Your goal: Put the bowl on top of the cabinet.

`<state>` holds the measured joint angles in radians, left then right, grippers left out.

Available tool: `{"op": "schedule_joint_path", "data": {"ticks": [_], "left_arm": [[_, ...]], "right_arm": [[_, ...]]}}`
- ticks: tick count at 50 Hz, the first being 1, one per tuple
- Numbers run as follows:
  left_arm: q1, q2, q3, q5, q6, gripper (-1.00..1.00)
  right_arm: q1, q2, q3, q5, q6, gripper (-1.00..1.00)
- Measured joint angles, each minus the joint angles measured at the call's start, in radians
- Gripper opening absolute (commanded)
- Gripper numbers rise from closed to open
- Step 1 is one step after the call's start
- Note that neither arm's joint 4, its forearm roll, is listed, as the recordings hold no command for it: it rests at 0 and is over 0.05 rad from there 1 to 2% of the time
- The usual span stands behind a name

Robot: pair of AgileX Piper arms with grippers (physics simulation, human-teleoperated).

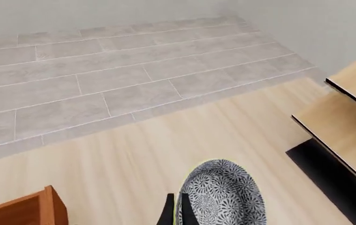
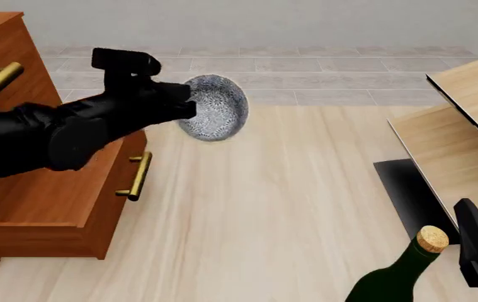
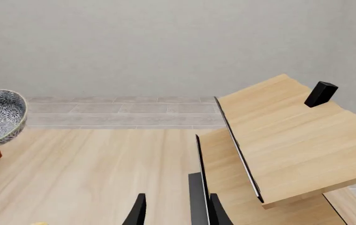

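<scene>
The left gripper (image 2: 190, 104) is clamped on the bowl (image 2: 215, 107), apparently lifted beside the cabinet (image 2: 33, 182), not yet above its top; the right gripper (image 3: 172, 211) hangs parted, idle.

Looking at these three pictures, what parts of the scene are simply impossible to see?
- Cabinet top: cut off by the front view's left edge.
- Left jaws' hold on the bowl: front view, hidden behind the arm.
- Green bottle: its body is cut off by the front view's bottom edge.
- Right gripper: jaws cropped at the right wrist view's bottom edge.
</scene>
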<state>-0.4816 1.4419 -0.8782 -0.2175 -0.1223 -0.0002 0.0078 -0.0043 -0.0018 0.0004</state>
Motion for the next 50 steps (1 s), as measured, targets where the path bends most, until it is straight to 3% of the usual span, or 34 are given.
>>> {"op": "schedule_joint_path", "data": {"ticks": [21, 50], "left_arm": [[0.158, -0.300, -0.016, 0.132, -0.087, -1.00], [0.398, -0.497, -0.072, 0.254, -0.172, -1.00]], "right_arm": [[0.000, 0.000, 0.000, 0.000, 0.000, 1.00], [0.000, 0.000, 0.000, 0.000, 0.000, 1.00]]}}
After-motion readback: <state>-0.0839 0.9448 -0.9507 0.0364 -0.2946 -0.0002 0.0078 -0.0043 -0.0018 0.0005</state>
